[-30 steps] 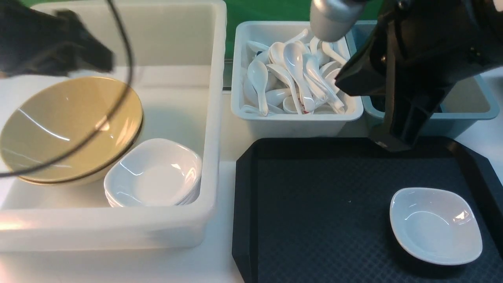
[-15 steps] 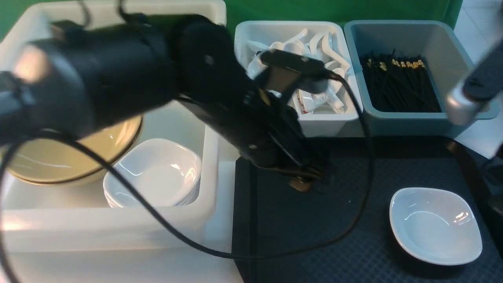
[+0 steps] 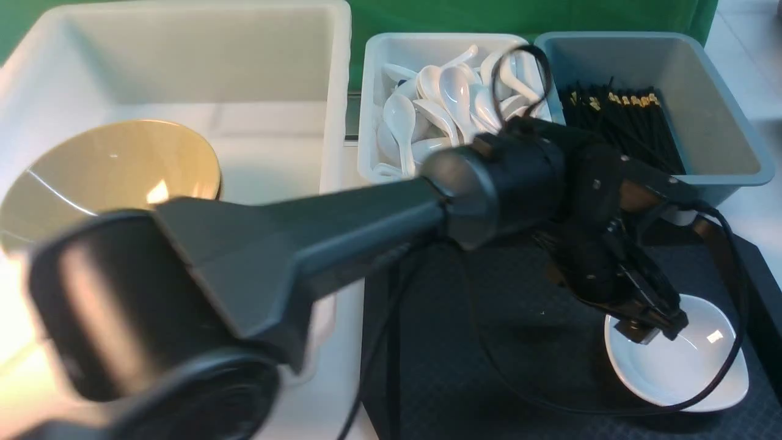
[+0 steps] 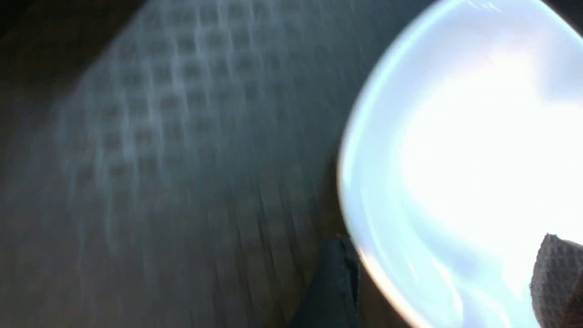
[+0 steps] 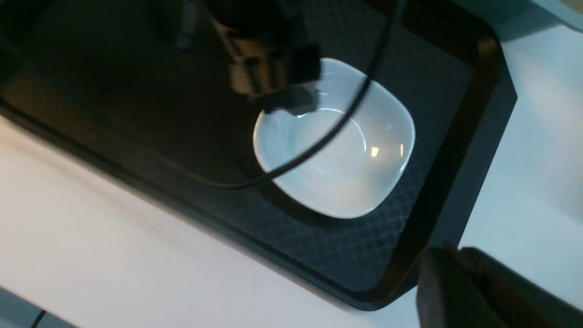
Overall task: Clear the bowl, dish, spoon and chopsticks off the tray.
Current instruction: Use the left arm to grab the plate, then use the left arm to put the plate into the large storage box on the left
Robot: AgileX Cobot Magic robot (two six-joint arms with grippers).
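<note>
Straddling rim of dish (image 3: 696,366) with left gripper (image 3: 650,327) spread wide, right gripper (image 5: 448,282) pinched closed; glossy white, rounded-square, on tray (image 3: 427,379).

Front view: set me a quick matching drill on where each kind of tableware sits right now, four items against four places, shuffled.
Items:
1. dish
2. tan bowl
3. white spoons
4. black chopsticks

Places:
A. in the blue-grey bin
B. on the black tray
C. in the large white tub
D. in the small white bin

Pairs: 1-B, 2-C, 3-D, 4-A.
</note>
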